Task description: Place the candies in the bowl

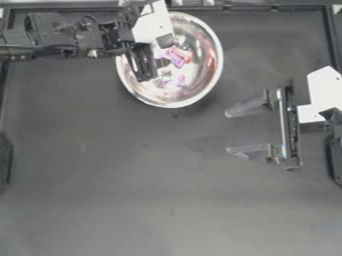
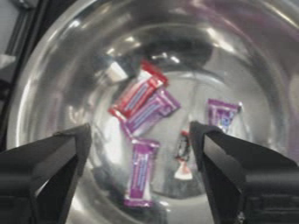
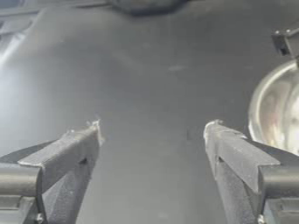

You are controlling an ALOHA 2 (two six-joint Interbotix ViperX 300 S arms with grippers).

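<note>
Candies [image 2: 146,111] lie in the bowl [image 1: 207,80].
Left hand [image 2: 140,151] hovers wide over it; right hand [image 1: 250,129], wide, waits at 3 o'clock.

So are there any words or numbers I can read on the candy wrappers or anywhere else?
None can be read.
The candies in the bowl have pink, purple and red print, but it is too blurred to make out any letters.
The left hand, open over the bowl, and the right hand, open over the table, carry no readable label.
</note>
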